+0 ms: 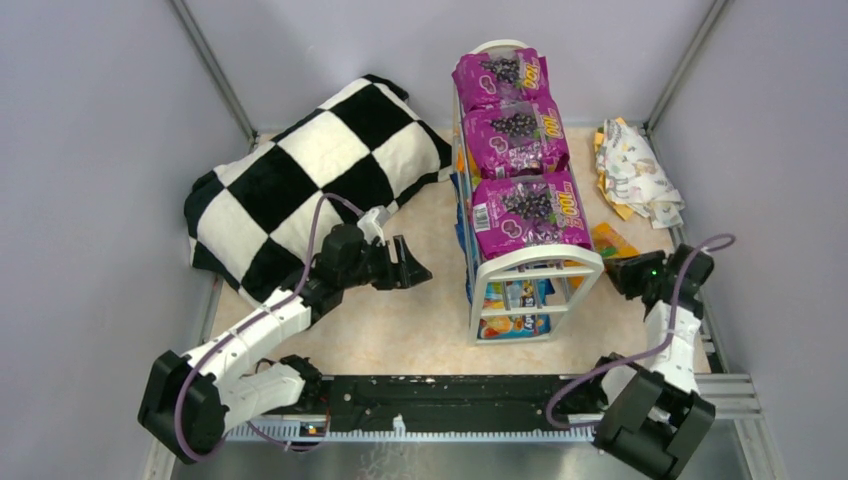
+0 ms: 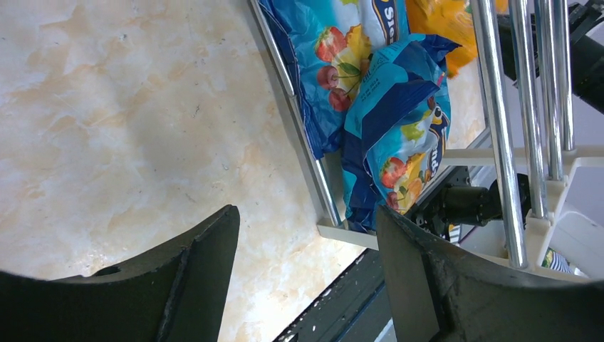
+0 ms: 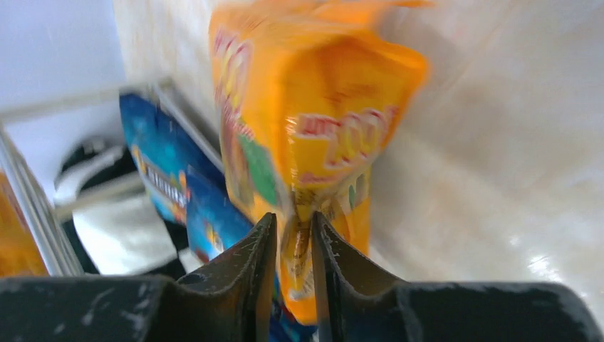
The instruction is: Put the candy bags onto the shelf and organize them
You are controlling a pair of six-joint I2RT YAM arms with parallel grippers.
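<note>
The white wire shelf (image 1: 478, 272) stands mid-table with three purple candy bags (image 1: 520, 215) in a row on its top tier and blue bags (image 1: 512, 325) on the bottom tier. Blue bags (image 2: 388, 121) behind the shelf rods (image 2: 498, 128) also show in the left wrist view. My right gripper (image 3: 293, 221) is opening at the bottom seam of an orange candy bag (image 3: 313, 121), just right of the shelf; from above the bag (image 1: 612, 242) shows beside the gripper (image 1: 625, 270). My left gripper (image 1: 418, 272) is open and empty, left of the shelf; its fingers (image 2: 192, 271) hang over bare table.
A black-and-white checkered pillow (image 1: 310, 180) lies at back left. A pile of more bags (image 1: 640, 180) lies at back right near the wall. A black rail (image 1: 450, 395) runs along the near edge between the arm bases.
</note>
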